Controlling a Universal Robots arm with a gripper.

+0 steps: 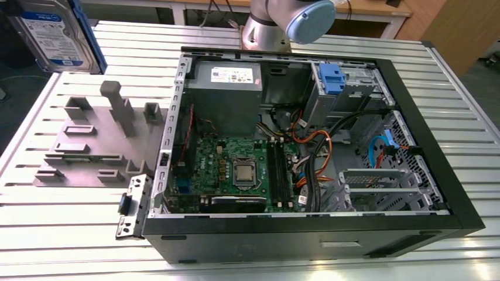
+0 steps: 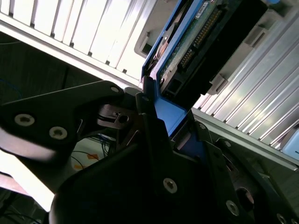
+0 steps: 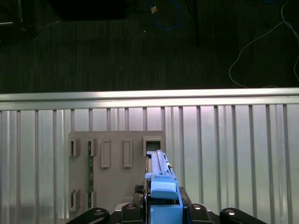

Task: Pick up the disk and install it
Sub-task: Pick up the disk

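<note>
1. Position. The disk (image 1: 53,32) hangs in the air at the exterior view's left, well above the table (image 1: 62,234) and apart from the grey fixture (image 1: 93,143). In the first wrist view the fixture (image 3: 112,163) lies beneath the blue carrier (image 3: 161,186).
2. Grasp. In the second wrist view the gripper (image 2: 173,121) is closed on the carrier's end, with one black finger (image 2: 152,116) pressed against each side of the blue plastic. The disk's body projects beyond the fingers, with its circuit board (image 2: 196,42) exposed.
3. Destination. The open case (image 1: 437,175) lies on the table. A blue bracket (image 1: 331,79) sits in its drive bay, at the far side towards the exterior view's right. The disk is well apart from it.
4. Handling (judgement). The disk is probably rigid and dense for its size, and sensitive to knocks.
   - The carrier is smooth plastic and may flex or slip under a light pinch.
   - With the body overhanging the grasp, the disk could tilt.
5. Hold points (judgement). The carrier's end and side rails are the sound places to grip. The board, connector pins and label face should be left untouched.
</note>
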